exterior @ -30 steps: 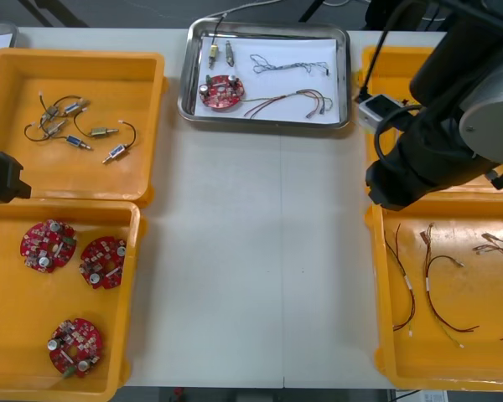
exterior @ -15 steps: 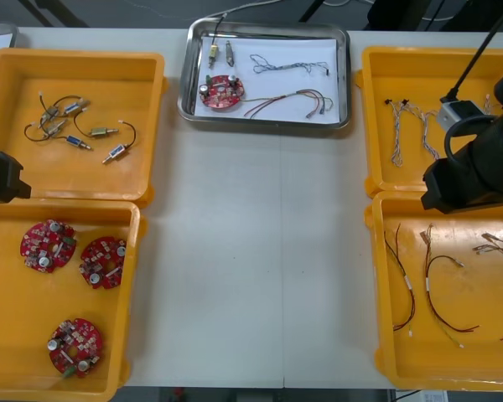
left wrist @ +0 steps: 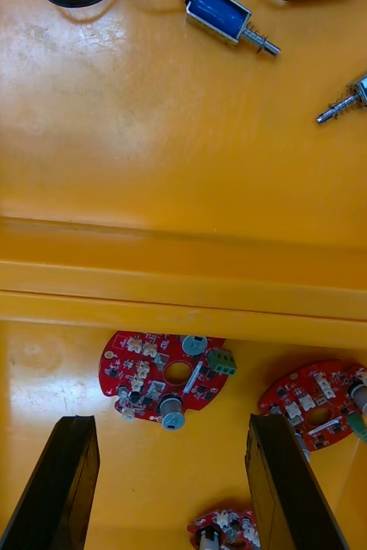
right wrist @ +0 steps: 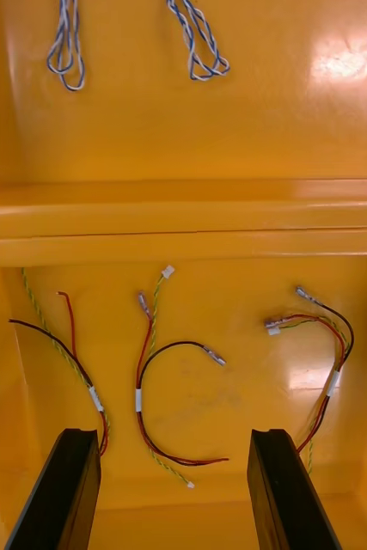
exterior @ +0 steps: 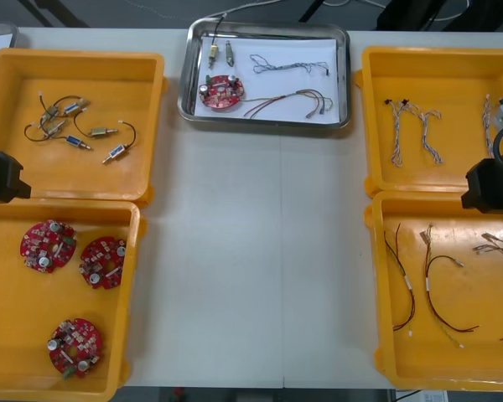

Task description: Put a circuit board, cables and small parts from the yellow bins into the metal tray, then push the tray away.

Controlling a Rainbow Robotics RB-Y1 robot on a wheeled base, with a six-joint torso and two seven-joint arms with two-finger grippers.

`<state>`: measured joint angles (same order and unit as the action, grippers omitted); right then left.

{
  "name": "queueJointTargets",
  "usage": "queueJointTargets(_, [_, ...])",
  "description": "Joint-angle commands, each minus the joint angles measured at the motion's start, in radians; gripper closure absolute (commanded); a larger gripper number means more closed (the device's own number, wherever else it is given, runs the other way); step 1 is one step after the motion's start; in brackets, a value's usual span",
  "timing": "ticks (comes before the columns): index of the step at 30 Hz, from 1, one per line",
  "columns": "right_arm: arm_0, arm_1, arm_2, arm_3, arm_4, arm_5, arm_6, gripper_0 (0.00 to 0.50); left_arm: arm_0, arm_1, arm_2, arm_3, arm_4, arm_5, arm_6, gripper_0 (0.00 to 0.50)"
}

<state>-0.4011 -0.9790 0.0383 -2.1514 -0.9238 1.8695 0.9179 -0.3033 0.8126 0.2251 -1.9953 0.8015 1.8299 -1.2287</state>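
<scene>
Since the metal tray (exterior: pixel 265 123) already has a red circuit board (exterior: pixel 221 91), two small metal parts (exterior: pixel 212 54), a twisted blue and white cable (exterior: pixel 289 64) and a red and yellow cable (exterior: pixel 289 102) in it, loading looks done, and the push too, the tray being at the table's far edge.
The right gripper (right wrist: pixel 174 438) hangs right of the tray over the yellow bins (exterior: pixel 370 201), jaws wide apart and empty; left gripper (left wrist: pixel 170 425) same deal left of the tray. Next I'd just keep both over the bins; bare desk at the tray's near rim, nothing on it.

no text, label, brand or number can be read on anything here
</scene>
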Motion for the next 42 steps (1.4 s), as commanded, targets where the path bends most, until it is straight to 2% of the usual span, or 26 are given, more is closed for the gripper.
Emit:
queueJointTargets(1, [0.036, -0.012, -0.074, 0.010, 0.010, 0.007, 0.065, 0.000, 0.004, 0.023, 0.017, -0.027, 0.007, 0.005, -0.051, 0.000])
queueJointTargets(7, [0.062, 0.020, -0.115, 0.015, 0.011, 0.007, 0.108, 0.000, 0.004, 0.023, 0.017, -0.027, 0.007, 0.005, -0.051, 0.000])
queueJointTargets(11, [0.100, 0.054, -0.181, 0.025, 0.017, 0.007, 0.207, 0.000, 0.004, 0.023, 0.017, -0.027, 0.007, 0.005, -0.051, 0.000])
queueJointTargets(16, [0.139, 0.066, -0.241, 0.044, 0.010, 0.007, 0.263, 0.000, 0.004, 0.023, 0.017, -0.027, 0.007, 0.005, -0.051, 0.000])
queueJointTargets(30, [0.154, 0.102, -0.250, 0.045, 0.017, 0.005, 0.240, 0.000, 0.004, 0.023, 0.017, -0.027, 0.007, 0.005, -0.051, 0.000])
queueJointTargets(42, [0.154, 0.106, -0.252, 0.045, 0.016, 0.005, 0.251, 0.000, 0.004, 0.023, 0.017, -0.027, 0.007, 0.005, -0.051, 0.000])
